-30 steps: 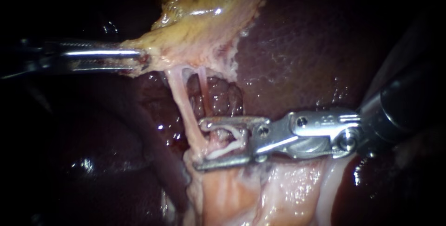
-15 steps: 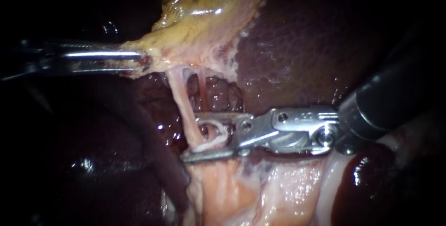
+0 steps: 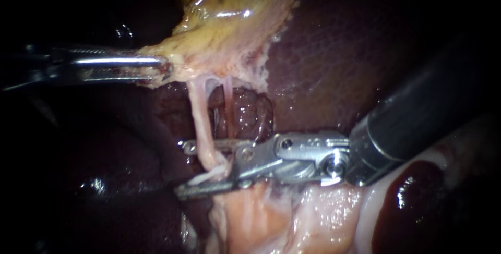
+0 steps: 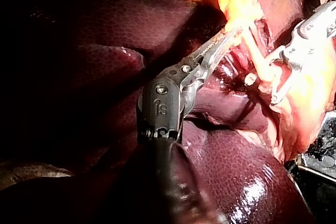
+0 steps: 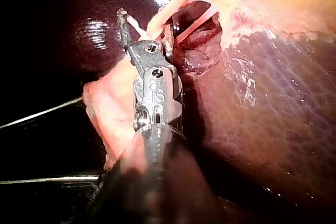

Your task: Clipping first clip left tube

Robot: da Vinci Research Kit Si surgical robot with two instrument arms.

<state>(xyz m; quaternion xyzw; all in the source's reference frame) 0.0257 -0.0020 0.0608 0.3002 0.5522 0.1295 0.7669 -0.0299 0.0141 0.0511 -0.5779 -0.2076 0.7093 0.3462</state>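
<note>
Endoscope view: the left instrument [image 3: 160, 69] enters from the left, and its jaws are pressed together on the pale lower edge of the yellowish gallbladder [image 3: 235, 19], pinching that tissue. From that edge two tubes run down over the dark liver [image 3: 339, 50]. The left tube [image 3: 200, 121] is the thicker, pale pink one, and the right tube [image 3: 228, 95] is thin and lies just beside it.

The right instrument [image 3: 181, 168] enters from the right on a dark shaft. Its metal jaws stand spread, with a clear gap between them. The left tube passes through that gap: the upper jaw lies behind it and the lower jaw sits below it, near where the tube meets the pink tissue at its base. A white strip [image 3: 201, 178] lies along the lower jaw, touching the tube; I cannot tell whether it is the clip.

Left wrist view: the left instrument [image 4: 236, 32] has its toothed jaws closed on the gallbladder's edge. Ahead of it and to one side, the right instrument [image 4: 262, 85] reaches the left tube [image 4: 257, 56].

Right wrist view: the right instrument [image 5: 145, 20] holds its two jaws apart like a fork, and the left tube [image 5: 157, 22] runs between them.
</note>
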